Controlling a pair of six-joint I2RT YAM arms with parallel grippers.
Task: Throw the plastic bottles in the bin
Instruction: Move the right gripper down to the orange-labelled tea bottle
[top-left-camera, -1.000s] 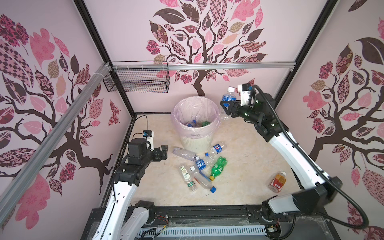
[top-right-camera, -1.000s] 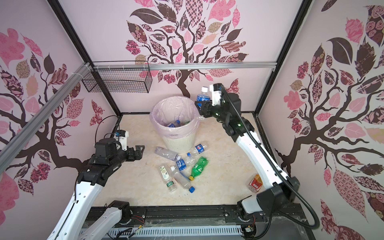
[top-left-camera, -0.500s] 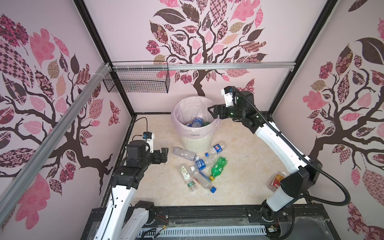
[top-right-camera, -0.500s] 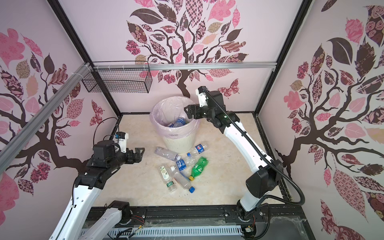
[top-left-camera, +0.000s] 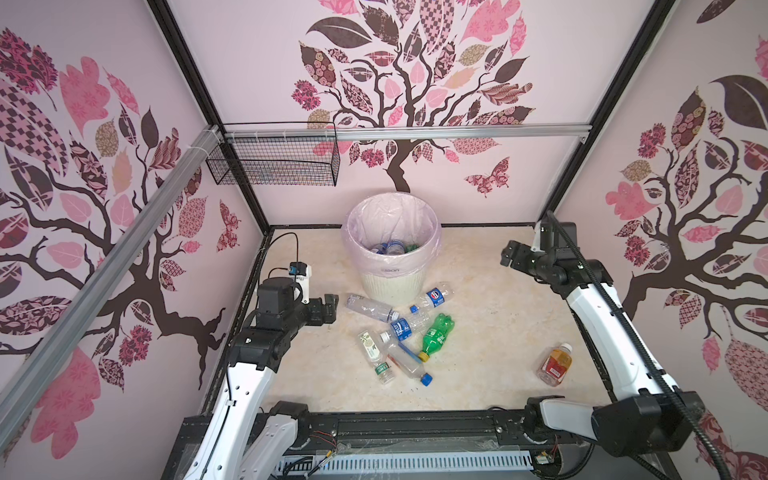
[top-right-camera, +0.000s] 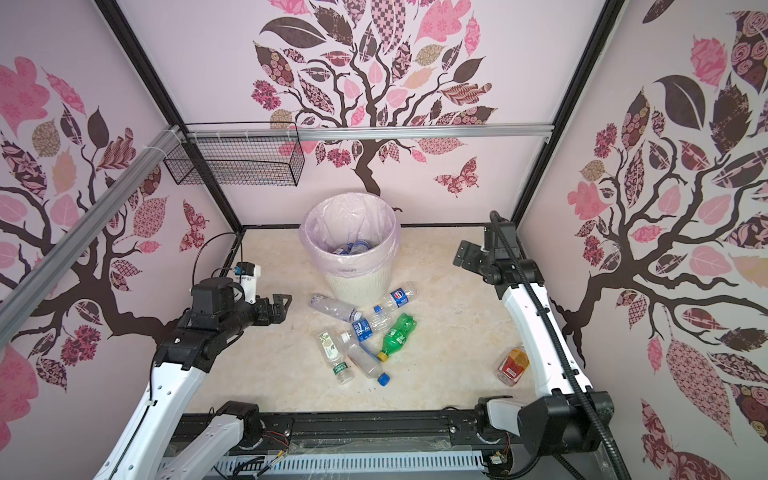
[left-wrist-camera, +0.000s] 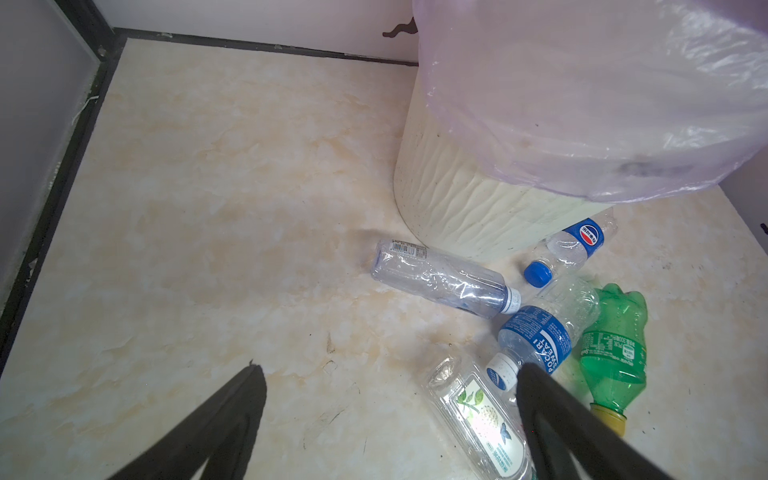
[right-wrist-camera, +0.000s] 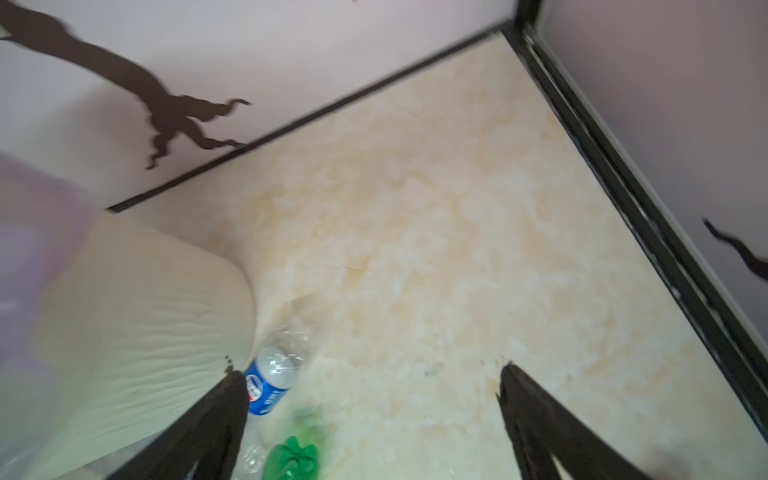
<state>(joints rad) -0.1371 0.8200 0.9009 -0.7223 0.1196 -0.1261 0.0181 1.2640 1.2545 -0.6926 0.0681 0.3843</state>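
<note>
Bottles (top-left-camera: 390, 248) in the bin (top-left-camera: 390, 286) are half hidden by its liner (top-left-camera: 430, 249); the right wrist view is blurred. Others lie at the bin's 6 o'clock, one at 4. The left gripper (left-wrist-camera: 389, 368) hovers at 8, the right gripper (right-wrist-camera: 370, 372) at 3, both with jaws apart.

Five loose clear bottles (top-left-camera: 368, 306), one green bottle (top-left-camera: 435, 337), one red-labelled bottle (top-left-camera: 555, 365), one bin (top-left-camera: 390, 286), one wire basket (top-left-camera: 274, 166)

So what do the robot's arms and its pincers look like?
Both arms are smooth white tubes with chunky black joints. The left arm has small dots down its white part and a thin black wire looping to a little white camera. The right arm carries a bumpy black hose. The left pincer and the right pincer each have two thin, pointed black fingers.
</note>
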